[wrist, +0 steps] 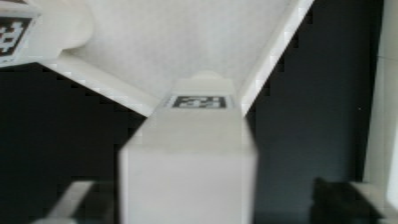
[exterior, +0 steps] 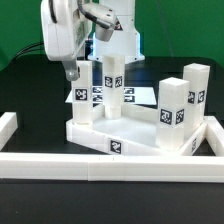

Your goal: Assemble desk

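Judged to be in hand: letting go of the far-left leg (exterior: 82,100) after setting it upright in the tabletop (exterior: 115,142). In the wrist view, gripper (exterior: 72,74) released, with a dark gap on each side between the jaws and this leg (wrist: 192,150); nothing grasped.

To do it well: lift straight up, no sideways drift, so as not to tilt the leg. Check first that it stands truly vertical and is seated fully; from here cannot tell how deep it sits. Keep clear also of the neighbour leg (exterior: 112,85) just to the right.

Counted:
- one tabletop, lying near the middle, inside the rails
- four legs, all upright on it: two on the left, and two on the right (exterior: 172,106) (exterior: 195,88)
- three stretches of border rail (exterior: 110,166) in view: left, near, right
- one marker board (exterior: 135,95), just behind the legs
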Available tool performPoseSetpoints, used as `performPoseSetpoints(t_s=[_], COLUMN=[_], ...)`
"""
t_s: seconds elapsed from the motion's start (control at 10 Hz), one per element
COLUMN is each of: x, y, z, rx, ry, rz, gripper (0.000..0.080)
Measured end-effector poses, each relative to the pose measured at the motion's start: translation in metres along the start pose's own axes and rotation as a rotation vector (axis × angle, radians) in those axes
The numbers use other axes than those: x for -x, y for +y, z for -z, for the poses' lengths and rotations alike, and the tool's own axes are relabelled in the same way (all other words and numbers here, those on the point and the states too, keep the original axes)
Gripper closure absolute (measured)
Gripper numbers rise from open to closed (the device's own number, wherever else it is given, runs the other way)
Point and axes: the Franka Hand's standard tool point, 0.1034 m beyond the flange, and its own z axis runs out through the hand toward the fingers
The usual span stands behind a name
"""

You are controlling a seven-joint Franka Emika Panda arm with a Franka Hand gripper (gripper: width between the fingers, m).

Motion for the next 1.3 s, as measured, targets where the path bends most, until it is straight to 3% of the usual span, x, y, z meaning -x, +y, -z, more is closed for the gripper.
performPoseSetpoints(t_s=[0.1, 0.2, 0.6, 1.3], x=[0.0015, 0.0041, 0.0036, 0.0086], y=[-0.0012, -0.0024, -0.0019, 0.0008], z=[0.0007, 0.0011, 0.0005, -0.0037], rx=[-0.003, -0.006, -0.004, 0.027], ry=[0.001, 0.001, 0.002, 0.011], rz=[0.074, 0.191, 0.493, 1.244], gripper=[0.0177, 0.0158, 0.0150, 0.0150])
